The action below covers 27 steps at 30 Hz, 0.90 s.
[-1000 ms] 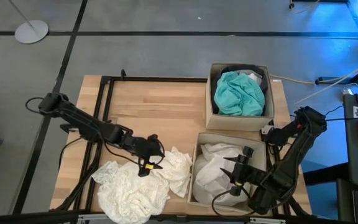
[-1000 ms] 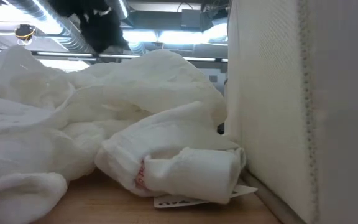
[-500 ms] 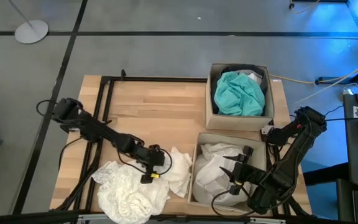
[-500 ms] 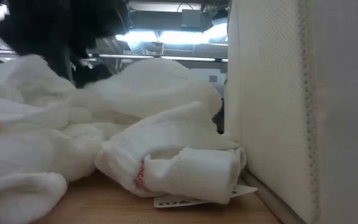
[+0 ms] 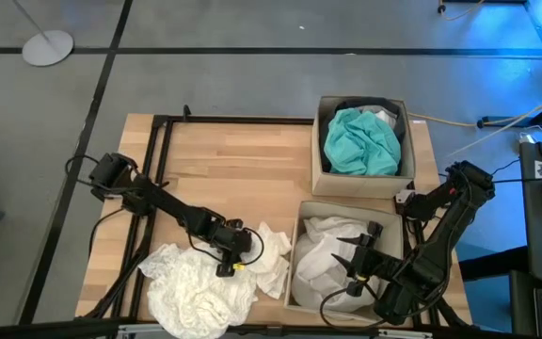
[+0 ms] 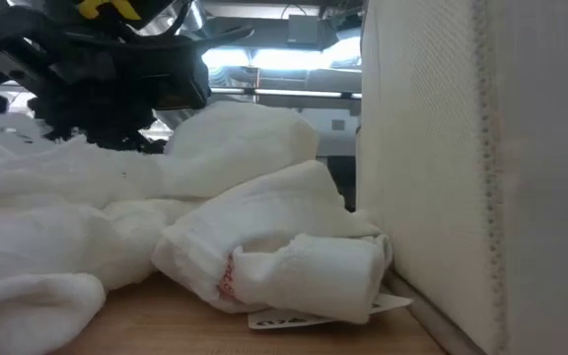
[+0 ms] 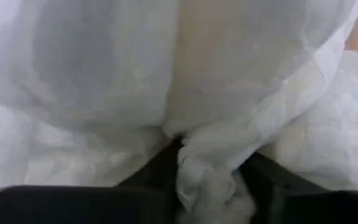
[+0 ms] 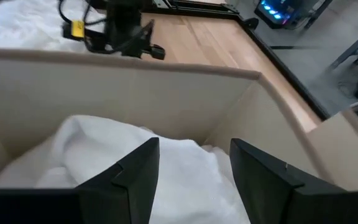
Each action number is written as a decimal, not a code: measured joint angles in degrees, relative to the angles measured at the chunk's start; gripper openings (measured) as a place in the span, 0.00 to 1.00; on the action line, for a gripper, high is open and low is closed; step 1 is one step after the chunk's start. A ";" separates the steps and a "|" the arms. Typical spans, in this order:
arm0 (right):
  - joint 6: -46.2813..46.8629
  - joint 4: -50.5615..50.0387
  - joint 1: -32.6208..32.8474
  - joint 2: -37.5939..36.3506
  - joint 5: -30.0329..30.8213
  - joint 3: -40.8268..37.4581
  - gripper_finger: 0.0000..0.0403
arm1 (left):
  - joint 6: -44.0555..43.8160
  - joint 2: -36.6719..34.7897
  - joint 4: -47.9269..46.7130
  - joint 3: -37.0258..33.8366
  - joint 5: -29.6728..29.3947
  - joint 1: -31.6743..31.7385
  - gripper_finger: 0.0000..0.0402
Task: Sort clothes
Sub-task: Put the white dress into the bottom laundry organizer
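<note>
A heap of white clothes (image 5: 200, 287) lies at the table's near left, and one more white garment (image 5: 273, 256) rests against the near box (image 5: 295, 268). My left gripper (image 5: 231, 254) is down on the heap's far edge, shut on a bunch of white cloth (image 7: 207, 180). In the low view it (image 6: 97, 79) sits on top of the heap (image 6: 215, 227). My right gripper (image 8: 194, 168) hovers open over the white clothes (image 5: 332, 256) in the near box, touching nothing. A teal garment (image 5: 360, 141) fills the far box (image 5: 319, 141). My left gripper pinches a gathered fold of white cloth (image 7: 197, 163) between its two fingers (image 7: 151, 183), coming at it from above and pointing down. How many layers it has cannot be made out. The rest of the cloth lies slack on the heap and the table.
The two tan boxes stand one behind the other along the table's right side; the near box's wall (image 6: 432, 148) rises right beside the clothes. Bare wood (image 5: 243, 169) stretches across the far left. A black frame (image 5: 163, 141) runs along the left and far edges.
My left gripper has come down toward the table's near edge and onto the white heap. The heap's top has sunk under it. My right gripper has kept still.
</note>
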 joint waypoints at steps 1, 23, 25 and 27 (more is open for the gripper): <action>-0.04 0.82 0.00 0.00 -0.22 0.00 0.49 | 0.02 -0.12 -0.22 0.00 -0.02 0.00 0.23; -14.14 9.06 -6.21 0.00 0.09 1.03 0.49 | 8.03 -31.77 -16.05 6.75 -25.22 -7.13 0.05; -19.08 9.97 -7.14 0.00 1.00 3.10 0.49 | 8.97 -34.26 -16.55 6.75 -26.23 -7.69 0.05; -23.80 11.03 -8.07 0.00 1.52 5.67 0.49 | 9.90 -36.12 -16.37 6.75 -26.49 -8.25 0.04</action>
